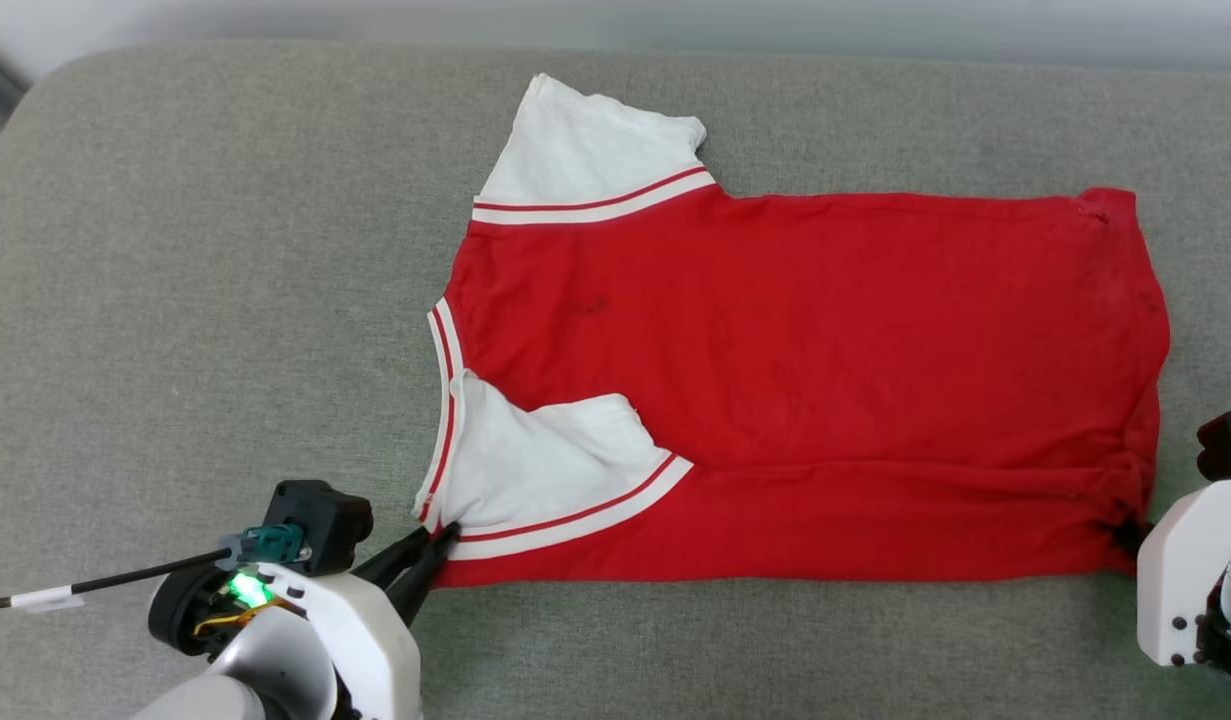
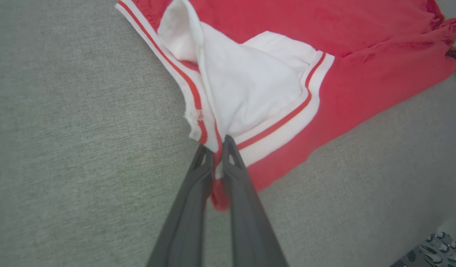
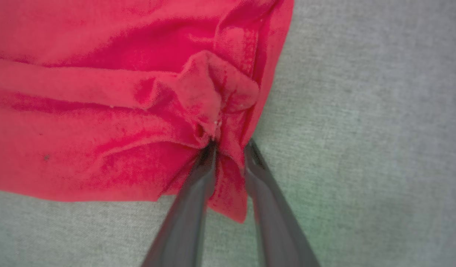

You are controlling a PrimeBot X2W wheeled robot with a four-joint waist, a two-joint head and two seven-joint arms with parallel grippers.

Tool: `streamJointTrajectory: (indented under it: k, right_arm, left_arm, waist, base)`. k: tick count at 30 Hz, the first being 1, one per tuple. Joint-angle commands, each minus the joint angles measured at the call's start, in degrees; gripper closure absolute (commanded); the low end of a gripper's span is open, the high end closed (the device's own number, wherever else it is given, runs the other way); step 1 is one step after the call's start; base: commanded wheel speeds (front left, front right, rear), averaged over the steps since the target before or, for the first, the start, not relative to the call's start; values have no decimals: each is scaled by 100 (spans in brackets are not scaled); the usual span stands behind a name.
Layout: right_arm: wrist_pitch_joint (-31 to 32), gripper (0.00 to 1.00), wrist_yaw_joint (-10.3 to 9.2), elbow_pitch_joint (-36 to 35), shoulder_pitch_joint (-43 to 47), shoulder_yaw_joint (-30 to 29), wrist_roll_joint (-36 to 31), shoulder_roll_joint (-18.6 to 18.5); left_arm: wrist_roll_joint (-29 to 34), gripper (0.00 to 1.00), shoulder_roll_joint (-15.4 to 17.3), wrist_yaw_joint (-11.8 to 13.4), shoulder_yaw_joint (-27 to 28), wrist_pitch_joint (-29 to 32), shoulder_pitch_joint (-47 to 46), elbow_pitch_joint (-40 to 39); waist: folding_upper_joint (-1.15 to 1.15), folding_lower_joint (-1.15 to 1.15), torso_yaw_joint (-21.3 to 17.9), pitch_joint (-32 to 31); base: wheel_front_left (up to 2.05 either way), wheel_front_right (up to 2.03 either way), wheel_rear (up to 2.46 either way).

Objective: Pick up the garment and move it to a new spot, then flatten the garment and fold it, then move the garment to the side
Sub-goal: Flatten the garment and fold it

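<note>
Item: bright red jersey shirt (image 1: 805, 350), white striped-trim sleeves, flat on grey woven cushion (image 1: 195, 300). My left gripper (image 2: 216, 145) clamps its shoulder corner, right gripper (image 3: 229, 142) is closing on its hem corner; long axis spans between them, cloth ahead of both.

Garment (image 1: 805, 380) flat on grey cushion (image 1: 225, 300), left claw (image 1: 443, 540) at corner

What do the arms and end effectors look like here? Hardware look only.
Left end effector and right end effector: two long, dark grey, tapering fingers each, with small cut-outs near the left's tips. Wrist shells are glossy white. The left carries a black block, teal connector, black cable with white tape, and a green light.
</note>
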Motion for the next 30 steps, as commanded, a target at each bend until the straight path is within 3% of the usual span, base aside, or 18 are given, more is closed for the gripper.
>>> streamJointTrajectory:
  k: [1,11,18,23,28,29,30]
  right_arm:
    - [112,100,-8,397,282,71,21,24]
    - [267,100,-8,-313,673,-384,295,-298]
    - [504,100,-8,-813,1248,-741,354,-174]
    - [541,100,-8,-896,1546,-873,327,53]
    - [445,100,-6,-707,1530,-776,319,201]
    - [394,91,-6,-665,1496,-760,289,194]
    - [311,0,-6,-627,1451,-758,242,184]
  left_arm:
    - [79,100,58,24,-33,17,18,62]
    - [-99,100,408,178,-132,146,588,72]
    - [-254,100,571,273,-279,219,1060,-95]
    - [-314,100,384,185,-393,114,1213,46]
    - [-422,100,30,-183,-428,-161,1124,416]
    - [-395,69,-30,-220,-438,-212,1082,497]
    - [-378,0,-76,-241,-431,-262,1052,589]
  waist:
    - [-1,1,-30,-91]
    - [-1,1,-320,-780]
    - [-1,1,-443,-920]
    - [-1,1,-486,-881]
    - [-1,1,-495,-834]
    - [-1,1,-489,-839]
    - [-1,1,-480,-849]
  base:
    - [0,0,0]
    - [0,0,0]
    - [0,0,0]
    - [0,0,0]
    - [0,0,0]
    - [0,0,0]
    - [0,0,0]
